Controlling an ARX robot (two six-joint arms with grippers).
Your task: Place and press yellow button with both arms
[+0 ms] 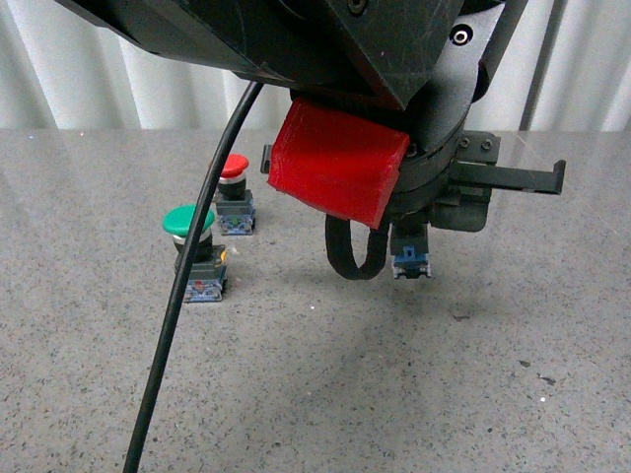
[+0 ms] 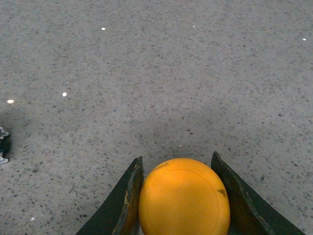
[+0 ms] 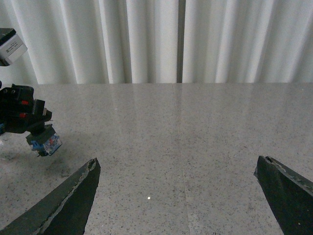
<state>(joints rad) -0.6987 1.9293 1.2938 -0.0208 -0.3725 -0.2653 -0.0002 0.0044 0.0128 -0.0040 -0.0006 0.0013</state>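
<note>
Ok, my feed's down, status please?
Left gripper shut on yellow button, held off the table. Right gripper open, empty. Green button and red button stand aside, not in the way.

Smooth yellow button [image 2: 184, 196], glossy speckled table [image 2: 146, 73]

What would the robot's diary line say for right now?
left end effector: shut on yellow button | height: above table | right end effector: open, empty | press: not yet
</note>
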